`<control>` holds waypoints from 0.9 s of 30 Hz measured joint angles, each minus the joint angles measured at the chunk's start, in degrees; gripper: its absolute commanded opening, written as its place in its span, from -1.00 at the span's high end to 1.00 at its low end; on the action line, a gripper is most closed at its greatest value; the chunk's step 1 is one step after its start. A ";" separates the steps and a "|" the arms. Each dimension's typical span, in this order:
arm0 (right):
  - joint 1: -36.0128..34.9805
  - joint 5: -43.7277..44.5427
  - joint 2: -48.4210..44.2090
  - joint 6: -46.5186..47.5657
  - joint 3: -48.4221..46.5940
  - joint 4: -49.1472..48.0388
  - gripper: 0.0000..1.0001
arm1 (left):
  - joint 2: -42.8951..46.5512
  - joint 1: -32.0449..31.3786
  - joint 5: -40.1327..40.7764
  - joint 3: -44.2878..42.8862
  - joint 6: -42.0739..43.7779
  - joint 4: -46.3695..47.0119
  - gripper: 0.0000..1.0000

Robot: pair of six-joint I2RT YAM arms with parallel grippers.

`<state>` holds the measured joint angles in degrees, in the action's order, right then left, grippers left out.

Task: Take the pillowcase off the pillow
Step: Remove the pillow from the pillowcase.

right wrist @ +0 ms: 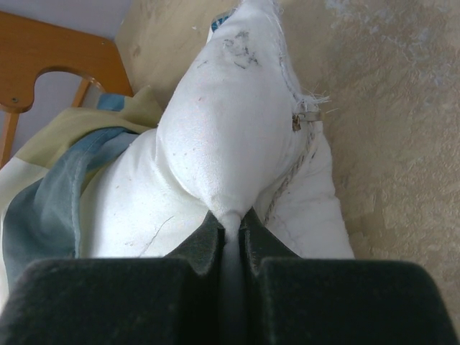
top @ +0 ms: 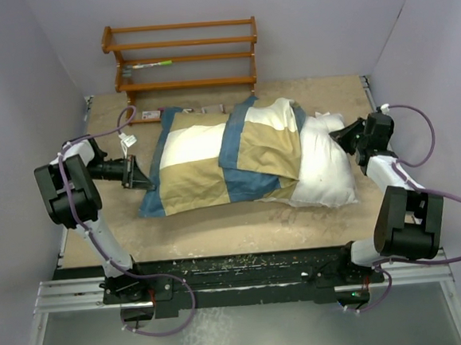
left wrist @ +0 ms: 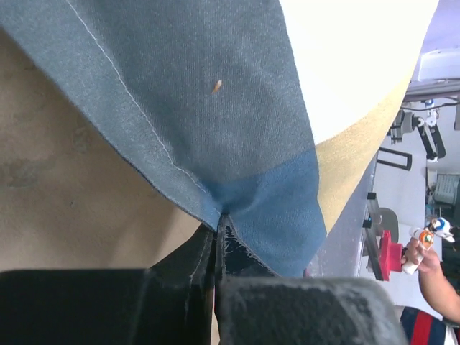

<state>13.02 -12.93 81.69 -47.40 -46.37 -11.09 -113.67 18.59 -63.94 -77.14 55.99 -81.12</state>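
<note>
Where it lies on the desk (top: 219,231), the pillow (top: 326,163) pokes out of the pillowcase (top: 205,154).
At its fingertips the left gripper (left wrist: 218,237) clamps the pillowcase's blue edge; the right gripper (right wrist: 230,223) clamps the pillow's bare white corner the same way.

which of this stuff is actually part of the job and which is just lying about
Part of the job: pillowcase; pillow; left gripper, shut on the pillowcase's blue edge; right gripper, shut on the pillow's corner.
Just lying about: wooden rack; green-and-white pen-like item on its shelf.
</note>
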 measured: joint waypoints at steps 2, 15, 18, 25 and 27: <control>0.00 0.00 -0.02 -0.11 0.00 -0.02 1.00 | 0.02 0.20 0.31 0.00 -0.04 0.17 1.00; -1.73 -1.40 -0.83 -2.12 -0.66 2.93 1.00 | 16.52 6.99 16.28 -0.92 -15.56 18.38 1.00; -2.67 -3.17 -0.83 -3.13 -0.68 3.91 1.00 | 17.51 9.97 19.08 -1.16 -17.79 21.94 1.00; -2.95 -3.56 -1.88 -4.09 -0.79 4.90 1.00 | 22.97 10.93 25.31 6.60 -18.78 30.82 1.00; -2.95 -3.56 -2.64 -4.13 -0.79 5.22 1.00 | 25.00 11.21 27.23 8.46 -18.18 33.11 1.00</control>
<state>10.07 -16.49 79.05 -51.53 -47.16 -5.87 -88.66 29.80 -36.71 -68.69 37.80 -48.01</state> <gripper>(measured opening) 0.042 0.006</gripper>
